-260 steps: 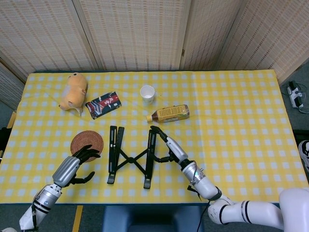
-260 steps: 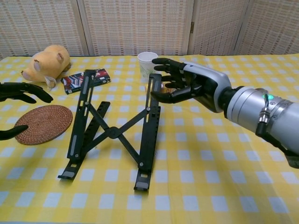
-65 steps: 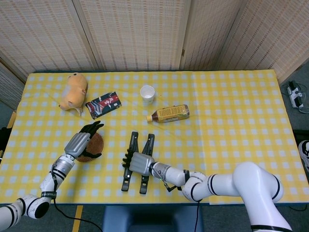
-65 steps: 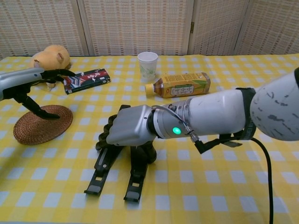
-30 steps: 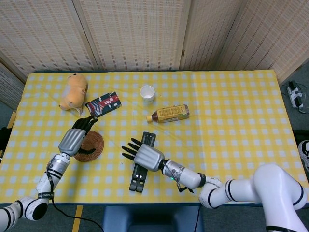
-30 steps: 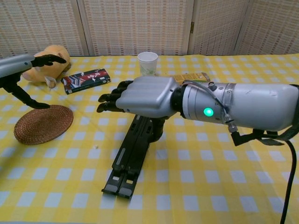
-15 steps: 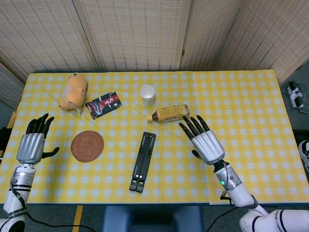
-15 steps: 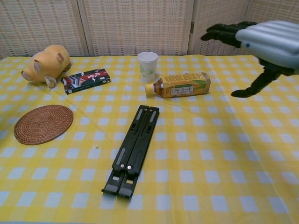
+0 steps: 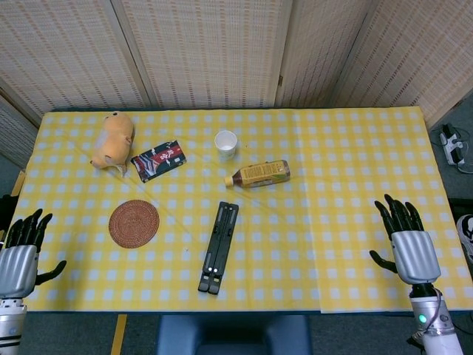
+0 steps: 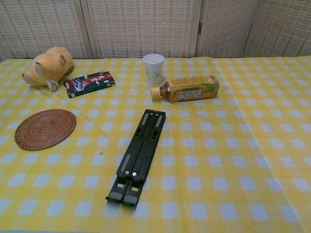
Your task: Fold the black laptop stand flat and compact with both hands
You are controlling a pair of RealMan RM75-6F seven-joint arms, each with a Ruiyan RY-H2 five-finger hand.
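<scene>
Both hands, left (image 9: 18, 255) and right (image 9: 409, 248), hold nothing, fingers spread, well apart from the stand (image 9: 218, 247) lying folded flat mid-surface, long axis near-to-far, far end tilted slightly right.

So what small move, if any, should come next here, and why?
Probably none beyond parking the arms: the black laptop stand lies flat on the checked tablecloth, its two rails closed side by side. The left hand and right hand hover open at the table's edges, well apart from it, holding nothing. The fold looks done.
</scene>
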